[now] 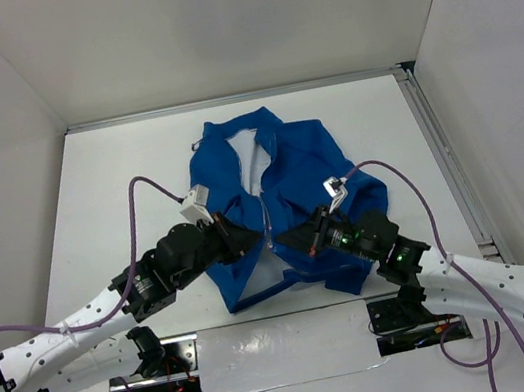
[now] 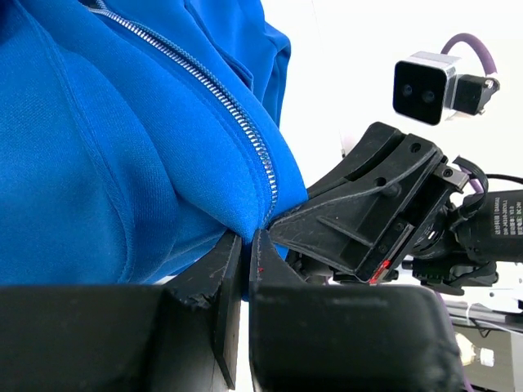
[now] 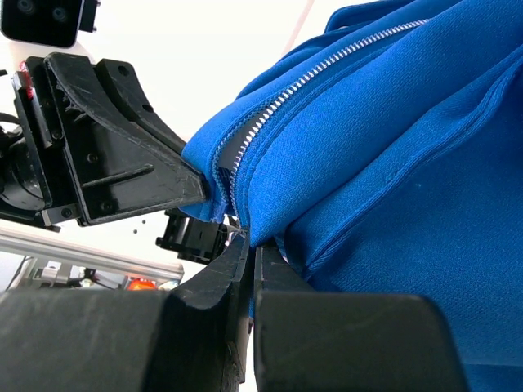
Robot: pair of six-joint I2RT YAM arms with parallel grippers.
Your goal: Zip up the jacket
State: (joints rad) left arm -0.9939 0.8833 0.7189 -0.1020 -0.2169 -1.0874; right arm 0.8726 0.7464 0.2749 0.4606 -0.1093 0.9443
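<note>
The royal-blue jacket (image 1: 304,173) lies mid-table, its lower front held up by my grippers, collar at the far end, white lining (image 1: 248,158) showing at the neck. Its silvery zipper (image 1: 265,211) runs down the middle. My left gripper (image 1: 252,238) comes in from the left and is shut on the jacket's fabric (image 2: 147,147) right beside the zipper, left of it. My right gripper (image 1: 288,240) comes in from the right and is shut on the opposite front edge (image 3: 392,147) beside the zipper (image 3: 327,69). The two grippers' tips nearly touch. The zipper slider is hidden.
The white table (image 1: 117,181) is boxed in by white walls at the left, back and right. A metal rail (image 1: 443,154) runs along the right edge. Purple cables (image 1: 136,203) loop over both arms. The right gripper's body (image 2: 368,212) fills the left wrist view's right side.
</note>
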